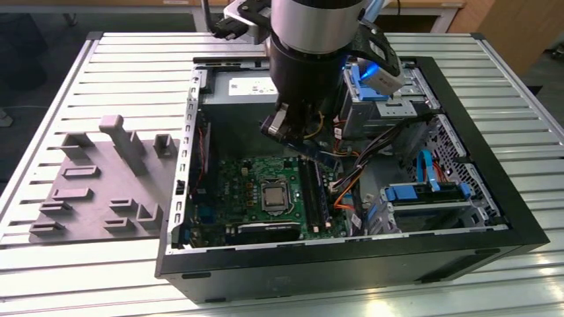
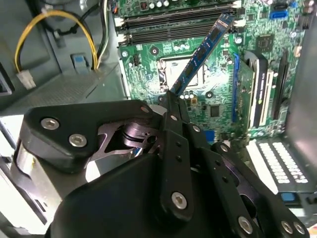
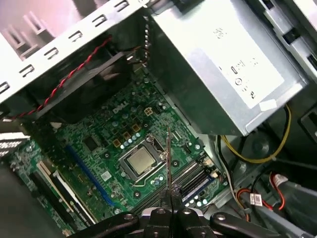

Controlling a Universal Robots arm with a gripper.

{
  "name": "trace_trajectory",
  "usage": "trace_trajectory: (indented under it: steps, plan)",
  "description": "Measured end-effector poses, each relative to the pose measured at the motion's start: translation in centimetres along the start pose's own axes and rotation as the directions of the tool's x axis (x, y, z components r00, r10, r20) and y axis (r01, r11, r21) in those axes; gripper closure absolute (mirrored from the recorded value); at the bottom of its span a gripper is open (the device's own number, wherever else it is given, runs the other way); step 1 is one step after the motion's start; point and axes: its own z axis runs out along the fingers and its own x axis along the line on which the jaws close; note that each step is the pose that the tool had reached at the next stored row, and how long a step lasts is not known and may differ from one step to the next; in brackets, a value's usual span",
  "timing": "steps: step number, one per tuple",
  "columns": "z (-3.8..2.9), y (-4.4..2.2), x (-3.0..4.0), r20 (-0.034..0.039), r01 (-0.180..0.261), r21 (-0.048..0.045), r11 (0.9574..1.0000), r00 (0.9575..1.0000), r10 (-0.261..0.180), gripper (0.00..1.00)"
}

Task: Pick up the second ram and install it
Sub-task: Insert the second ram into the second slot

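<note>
My pincer (image 2: 173,99) is black and matt, with small shiny metal screws. The second ram (image 2: 200,54) it pinches is a thin hard board, dark and a bit glossy. The motherboard (image 3: 99,148) is smooth green board with a soft shine, and the processor (image 3: 140,159) on it has a bright metal lid. The power supply (image 3: 213,64) is a smooth, dull grey metal box. The yellow wires (image 2: 54,13) have smooth plastic skins. The computer case (image 1: 352,264) has a matt black frame and bare metal walls. The table (image 1: 132,53) is pale ribbed metal. On the exterior view's left, the holder block (image 1: 105,191) looks like matt grey plastic.
</note>
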Motion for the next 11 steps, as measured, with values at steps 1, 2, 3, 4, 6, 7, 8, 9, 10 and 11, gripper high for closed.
trace_trajectory:
  steps: [1, 2, 3, 4, 6, 7, 8, 9, 10, 11]
  plan:
    - [0.02, 0.0, 0.0, 0.0012, -0.017, 0.0013, 0.9999, 0.9999, 0.017, 0.88]
    - [0.04, 0.0, 0.0, 0.0023, -0.033, 0.0026, 0.9995, 0.9995, 0.033, 0.88]
    - [0.06, 0.0, 0.0, 0.0035, -0.048, 0.0037, 0.9988, 0.9988, 0.048, 0.88]
    - [0.07, 0.0, 0.01, 0.0045, -0.063, 0.0048, 0.998, 0.998, 0.063, 0.88]
    - [0.1, -0.01, 0.01, 0.0068, -0.093, 0.007, 0.9956, 0.9956, 0.093, 0.88]
    - [0.12, -0.01, 0.01, 0.0079, -0.108, 0.008, 0.9941, 0.9942, 0.108, 0.88]
    - [0.13, -0.01, 0.01, 0.0091, -0.122, 0.0091, 0.9924, 0.9924, 0.122, 0.88]
    - [0.15, -0.01, 0.01, 0.0103, -0.137, 0.01, 0.9905, 0.9905, 0.137, 0.88]
    - [0.16, -0.01, 0.01, 0.0114, -0.152, 0.0111, 0.9883, 0.9883, 0.152, 0.88]
    - [0.17, -0.01, 0.01, 0.0126, -0.166, 0.012, 0.986, 0.986, 0.166, 0.88]
